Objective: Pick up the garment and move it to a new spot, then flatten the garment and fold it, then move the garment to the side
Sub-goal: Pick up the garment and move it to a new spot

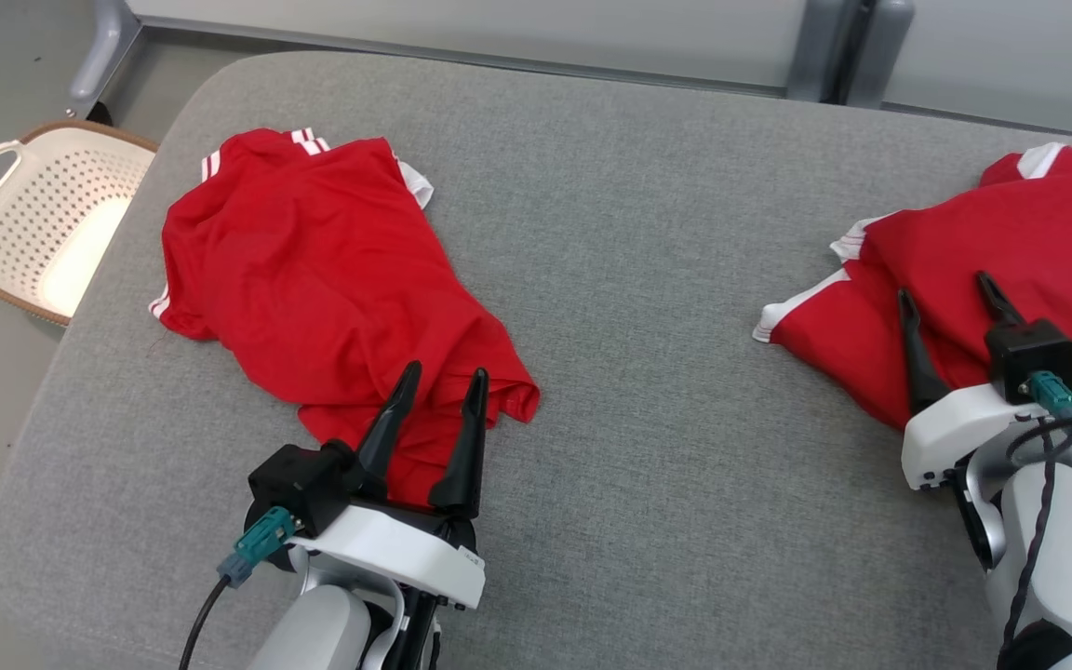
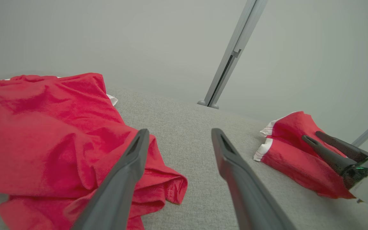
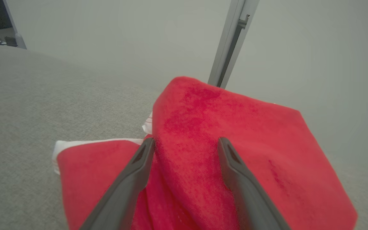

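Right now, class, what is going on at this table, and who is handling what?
A two-armed robot is working at a grey padded table with two red garments lying on it. Its left gripper, open, hangs over the near hem of the crumpled garment on the left; its right gripper, also open, is over the bunched garment on the right. Neither has cloth pinched. A white basket sits off the table's left end.

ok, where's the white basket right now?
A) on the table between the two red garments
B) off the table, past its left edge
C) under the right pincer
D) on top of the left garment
B: in the head view the white basket sits beyond the left edge of the grey table, lower than its top.
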You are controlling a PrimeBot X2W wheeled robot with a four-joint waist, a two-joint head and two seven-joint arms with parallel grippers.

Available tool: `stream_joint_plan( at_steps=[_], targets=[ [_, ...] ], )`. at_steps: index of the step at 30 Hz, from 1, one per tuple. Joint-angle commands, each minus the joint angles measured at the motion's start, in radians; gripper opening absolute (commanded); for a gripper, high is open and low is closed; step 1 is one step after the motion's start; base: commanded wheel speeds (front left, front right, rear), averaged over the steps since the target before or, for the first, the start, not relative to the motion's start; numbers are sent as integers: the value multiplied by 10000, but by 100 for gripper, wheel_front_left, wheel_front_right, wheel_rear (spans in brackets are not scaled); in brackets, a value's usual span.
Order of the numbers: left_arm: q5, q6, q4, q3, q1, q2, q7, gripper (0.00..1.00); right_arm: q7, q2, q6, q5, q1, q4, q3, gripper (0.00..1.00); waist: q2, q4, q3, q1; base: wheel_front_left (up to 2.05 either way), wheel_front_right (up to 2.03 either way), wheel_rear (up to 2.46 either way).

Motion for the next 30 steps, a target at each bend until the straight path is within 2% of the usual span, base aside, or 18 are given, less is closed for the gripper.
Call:
stream_joint_plan(
  at_steps=[1,2,3,4,7,12,16,17,18,20,23,25,30],
  targets=[
    [-83,83,-86,-89,-180,32,-22,100,149,-99,-1,-179,-259,356,-142,100,0,302,277,0,0,0,0],
    [-160,105,-103,-133,-203,36,-21,100,252,-103,-1,-205,-354,582,-167,82,0,353,300,0,0,0,0],
    [-202,142,-122,-171,-229,37,-22,100,190,-141,-1,-252,-514,714,-203,13,0,393,317,0,0,0,0],
    [-238,154,-136,-203,-250,36,-22,100,81,-165,-1,-272,-666,785,-258,0,0,425,324,0,0,0,0],
    [-334,234,-161,-243,-269,34,-22,100,-275,-8,-1,-135,-865,1052,33,0,0,471,288,0,0,0,0],
    [-372,289,-61,-221,-182,33,-23,100,-875,321,-1,897,-1405,798,1300,0,0,409,-15,0,0,0,0],
    [-355,306,3,-160,-52,36,-23,100,-1013,555,0,2412,-1793,-98,2610,0,0,286,-380,0,0,0,0],
    [-355,306,3,-160,-52,36,-23,100,-1013,555,0,2412,-1793,-98,2610,0,0,286,-380,0,0,0,0],
    [-313,313,78,-138,34,35,-23,100,-1019,585,0,3437,-2017,-768,3321,0,0,206,-581,0,0,0,0],
    [-250,301,171,-106,160,36,-23,100,-1022,554,-1,4390,-2186,-1614,3668,0,0,102,-792,0,0,0,0],
    [-209,297,212,-73,237,33,-23,100,-1019,350,-1,5238,-2185,-2368,3695,0,0,-2,-889,0,0,0,0],
    [-136,273,225,-37,336,31,-23,100,-1007,194,-1,6259,-2071,-2991,3472,0,0,-101,-937,0,0,0,0],
    [-7,244,280,-47,363,34,-21,100,-495,-585,0,8510,-1499,-3328,1880,0,0,-312,-822,0,0,0,0]
  ],
)
